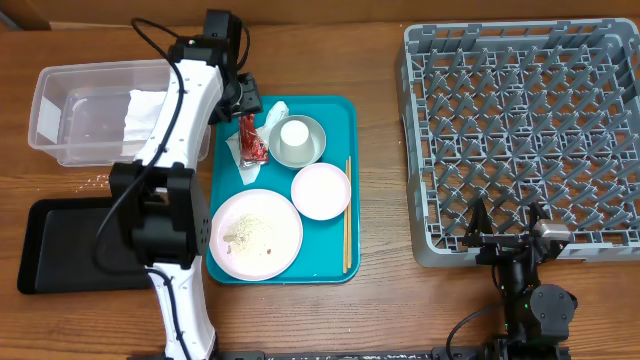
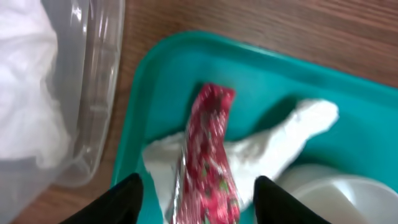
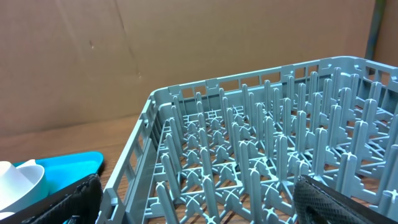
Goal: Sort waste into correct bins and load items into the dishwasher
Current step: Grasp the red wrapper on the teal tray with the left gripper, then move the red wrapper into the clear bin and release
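My left gripper [image 1: 248,106] hovers over the teal tray's top left corner, jaws open. In the left wrist view the small red wrapper [image 2: 208,155] lies between the fingers [image 2: 124,202] with a gap on each side, on top of a crumpled white napkin [image 2: 273,146]. Overhead, the wrapper [image 1: 253,140] sits left of the grey bowl [image 1: 318,146], which holds the white cup [image 1: 294,135]. The small dish [image 1: 321,190], the plate [image 1: 255,233] with rice grains and the chopsticks [image 1: 347,215] lie on the tray. My right gripper [image 1: 508,224] stands open at the dish rack's [image 1: 520,130] near edge, empty.
The clear tub [image 1: 60,100] at the back left holds white paper [image 1: 145,110]. A black tray [image 1: 60,245] lies at the front left, partly under my left arm. The teal tray [image 1: 335,110] sits between the bins and the rack [image 3: 249,155].
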